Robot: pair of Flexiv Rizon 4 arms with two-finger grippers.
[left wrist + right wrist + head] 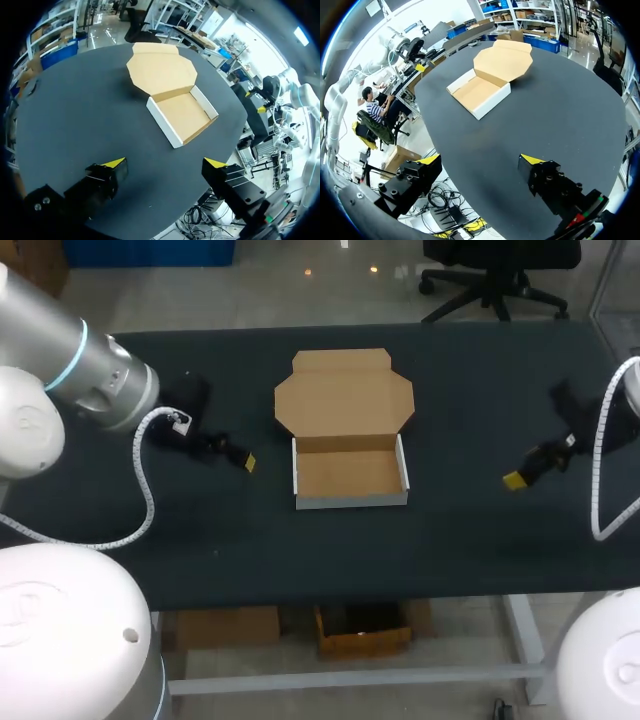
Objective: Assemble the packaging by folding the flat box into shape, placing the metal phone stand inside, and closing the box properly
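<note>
The box [350, 475] stood folded into a tray on the table [470, 540], its lid [343, 400] lying open flat behind it. The left gripper [165, 162] hung left of the box and the right gripper [480, 159] well to its right, both with fingers spread apart.

A dark, matte surface [200, 540] filled most of the head view. Its pale metal frame [350, 678] showed below the near edge at 6 o'clock. Under it on the floor sat a closed cardboard carton [225, 625] and, just beside it, an open one [362, 643]. Beyond the far edge lay a glossy grey floor [250, 295] dotted with small light reflections [375, 270]. A black office chair [500, 270] stood at 1 o'clock and a blue bin [150, 252] at 11 o'clock. In the left wrist view, white shelving [50, 30] lined the room past the surface.
</note>
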